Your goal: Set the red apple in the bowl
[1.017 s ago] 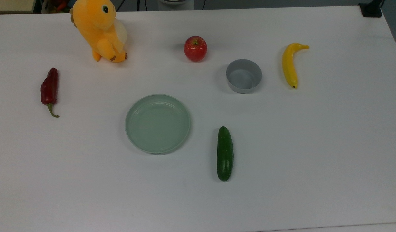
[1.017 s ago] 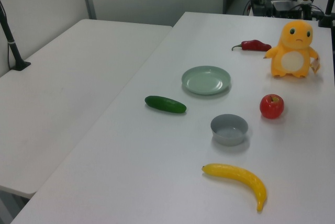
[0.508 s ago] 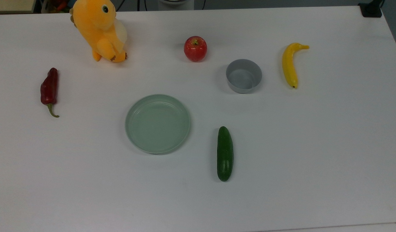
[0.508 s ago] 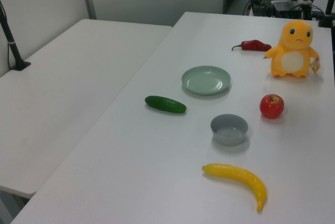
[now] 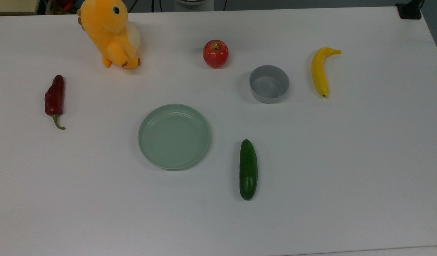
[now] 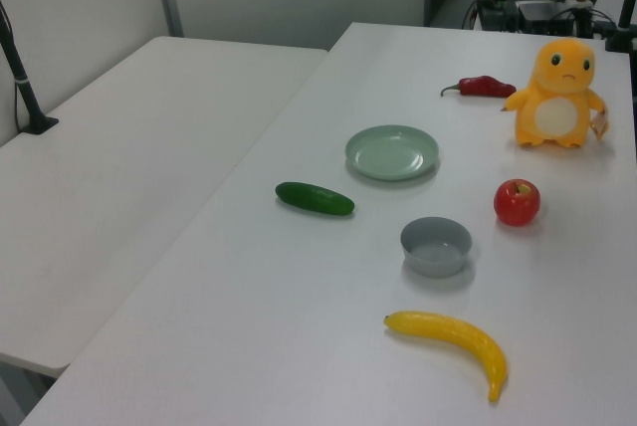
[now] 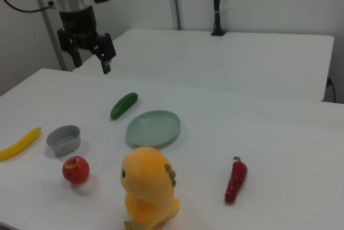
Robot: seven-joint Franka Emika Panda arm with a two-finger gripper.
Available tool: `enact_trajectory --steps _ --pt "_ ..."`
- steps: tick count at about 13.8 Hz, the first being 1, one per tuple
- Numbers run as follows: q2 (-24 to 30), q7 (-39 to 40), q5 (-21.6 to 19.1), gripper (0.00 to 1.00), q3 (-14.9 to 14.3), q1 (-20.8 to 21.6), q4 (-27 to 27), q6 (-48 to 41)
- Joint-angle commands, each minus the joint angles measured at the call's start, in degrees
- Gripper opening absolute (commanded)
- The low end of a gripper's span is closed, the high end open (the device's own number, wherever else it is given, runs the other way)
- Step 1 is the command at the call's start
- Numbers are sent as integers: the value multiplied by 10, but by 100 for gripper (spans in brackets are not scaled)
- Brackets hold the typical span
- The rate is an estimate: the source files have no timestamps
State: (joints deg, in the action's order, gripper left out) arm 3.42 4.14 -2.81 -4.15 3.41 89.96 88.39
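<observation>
A white table (image 5: 346, 160) stands against a second white table (image 6: 129, 177) in a plain grey-walled room. The red apple (image 5: 215, 53) rests near the table's far edge in the top view, just apart from the grey bowl (image 5: 269, 84). The gripper (image 7: 91, 60) hangs above the table, fingers spread, holding nothing

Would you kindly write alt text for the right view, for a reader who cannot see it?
A robot arm's open gripper hangs high above a white table, far from the red apple lying just beside the grey bowl. A banana, cucumber, green plate, chili pepper and orange plush toy surround them.
</observation>
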Motion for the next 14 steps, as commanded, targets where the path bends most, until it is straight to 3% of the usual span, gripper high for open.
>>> enact_trajectory --steps 1,5,8,14 --pt "21 14 -11 100 0 3 43 24" --pt "30 39 -9 100 12 3 79 35" --pt "76 55 -10 100 22 7 157 86" --pt "71 51 -10 100 37 28 199 118"
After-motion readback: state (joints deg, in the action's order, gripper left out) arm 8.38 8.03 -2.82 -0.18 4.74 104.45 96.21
